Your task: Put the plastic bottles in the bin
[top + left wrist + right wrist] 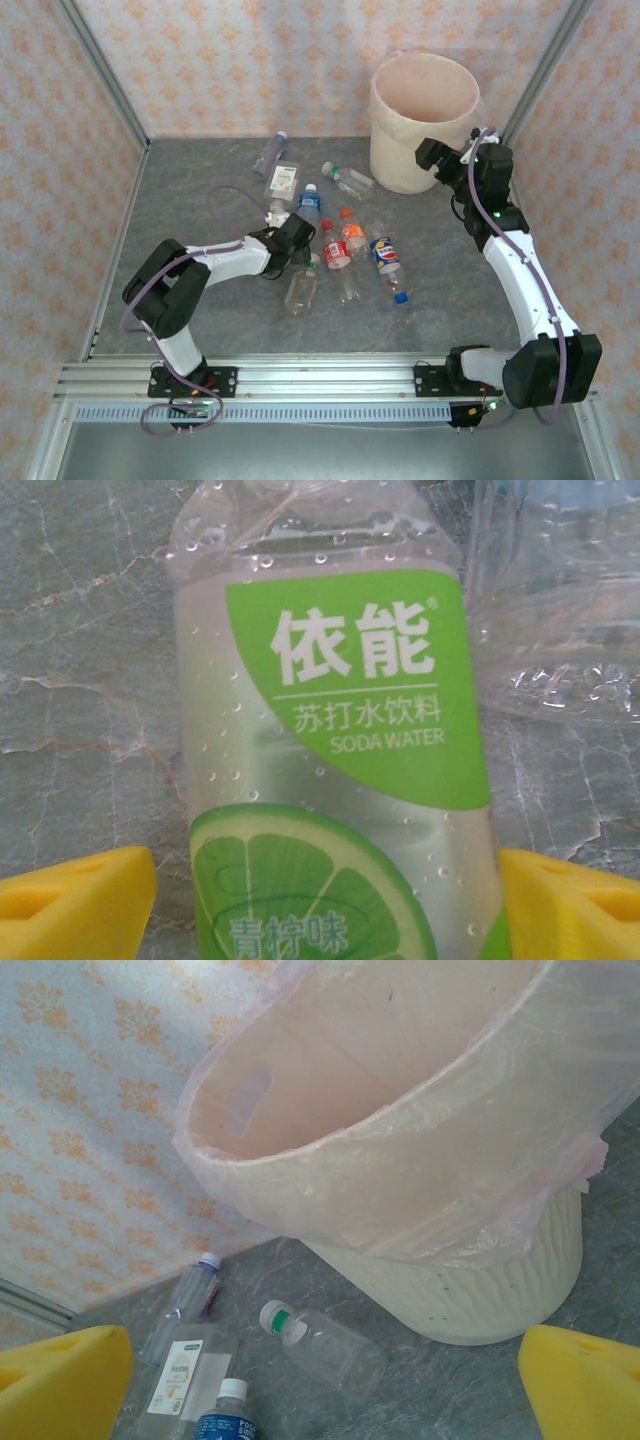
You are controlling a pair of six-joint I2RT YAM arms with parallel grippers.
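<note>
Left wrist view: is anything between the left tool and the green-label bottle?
Nothing visible. The green-label bottle sits right between the open yellow fingers of the left tool; a second clear bottle lies beside it, outside the grasp.

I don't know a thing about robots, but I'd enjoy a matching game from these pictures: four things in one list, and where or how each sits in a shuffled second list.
Things
1. bin
2. lime soda water bottle
3. clear bottle with green neck ring
4. right gripper

Places or states
a. between the yellow fingers of the left gripper
b. lying on the table near the bin's foot
c. standing upright, lined with a thin plastic bag
d. open and holding nothing, close beside the bin

Pairs: 1-c, 2-a, 3-b, 4-d
</note>
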